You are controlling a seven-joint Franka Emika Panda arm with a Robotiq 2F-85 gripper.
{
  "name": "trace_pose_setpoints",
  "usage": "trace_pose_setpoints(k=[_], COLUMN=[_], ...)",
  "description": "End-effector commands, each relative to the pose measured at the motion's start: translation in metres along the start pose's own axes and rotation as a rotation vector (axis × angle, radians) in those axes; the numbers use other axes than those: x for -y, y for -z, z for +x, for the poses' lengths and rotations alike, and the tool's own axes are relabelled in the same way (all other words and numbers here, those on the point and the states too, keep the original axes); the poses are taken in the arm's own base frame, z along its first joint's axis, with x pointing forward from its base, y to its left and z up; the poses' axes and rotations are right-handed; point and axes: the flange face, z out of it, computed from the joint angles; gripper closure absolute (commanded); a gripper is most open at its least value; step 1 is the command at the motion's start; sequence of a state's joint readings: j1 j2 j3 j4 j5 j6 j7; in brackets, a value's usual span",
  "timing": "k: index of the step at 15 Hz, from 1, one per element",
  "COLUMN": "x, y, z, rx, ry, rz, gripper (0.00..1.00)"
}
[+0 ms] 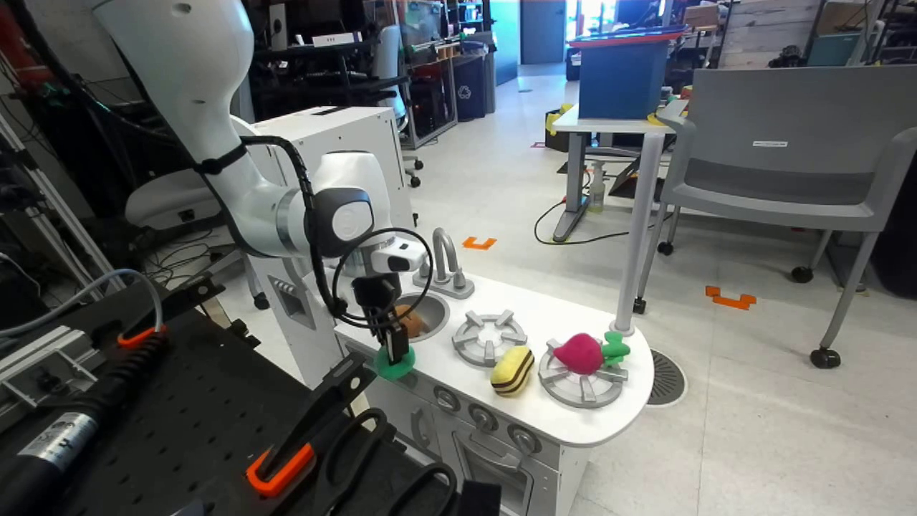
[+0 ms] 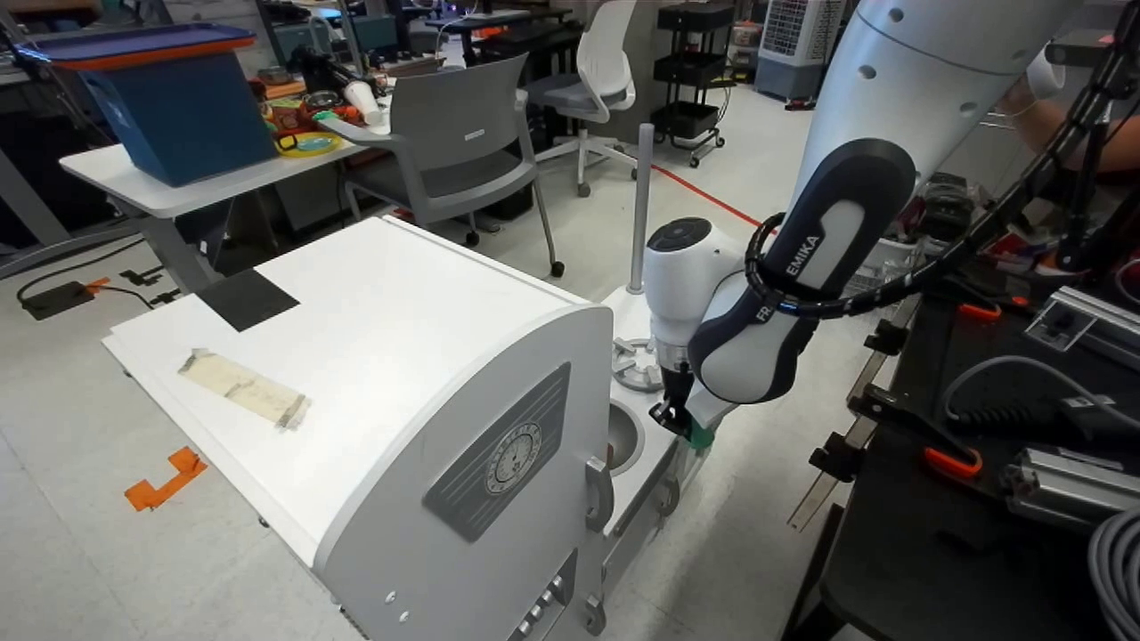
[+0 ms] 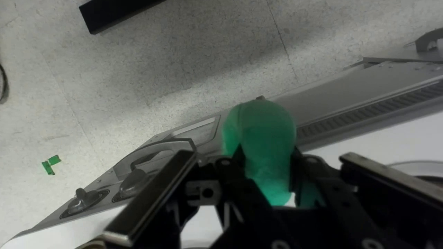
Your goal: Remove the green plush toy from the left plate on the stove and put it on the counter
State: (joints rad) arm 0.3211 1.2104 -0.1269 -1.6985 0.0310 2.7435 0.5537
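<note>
Pinching the green plush toy [image 3: 263,128] in the gripper [image 3: 267,154], leaving its rounded end poking past the tips. Hanging just frontward of the sink bowl [image 1: 434,315], seemingly outside the edge of the counter [image 1: 559,308]. Probably needing easing sinkward before releasing.

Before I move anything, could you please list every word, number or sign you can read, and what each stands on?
"EMIKA", on the robot arm.
"FR", on the same arm; the black cable covers the rest.
A recycling sign, on the dark bin.
Too small or blurred to read: the marks on the round dial of the toy kitchen, the white label on the grey chair, the silver label on the black cylinder.
</note>
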Motion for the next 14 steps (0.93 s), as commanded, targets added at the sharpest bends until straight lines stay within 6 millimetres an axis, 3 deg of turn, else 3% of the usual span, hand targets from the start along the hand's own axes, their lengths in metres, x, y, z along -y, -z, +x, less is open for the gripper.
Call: trace_pose_setpoints(k=[1,11,12,14], x=[0.003,0.004,0.004,0.002], y=[0.012,-0.012,-0.014,-0.014], z=[0.017,0.049,0.049,0.049], rx=[-0.039,-0.181,-0.177,-0.161], ry=[-0.037,-0.107,-0.112,-0.107], rz=[0.016,-0.008,-0.016,-0.044], gripper=[0.94,0.94,0.52,0.44])
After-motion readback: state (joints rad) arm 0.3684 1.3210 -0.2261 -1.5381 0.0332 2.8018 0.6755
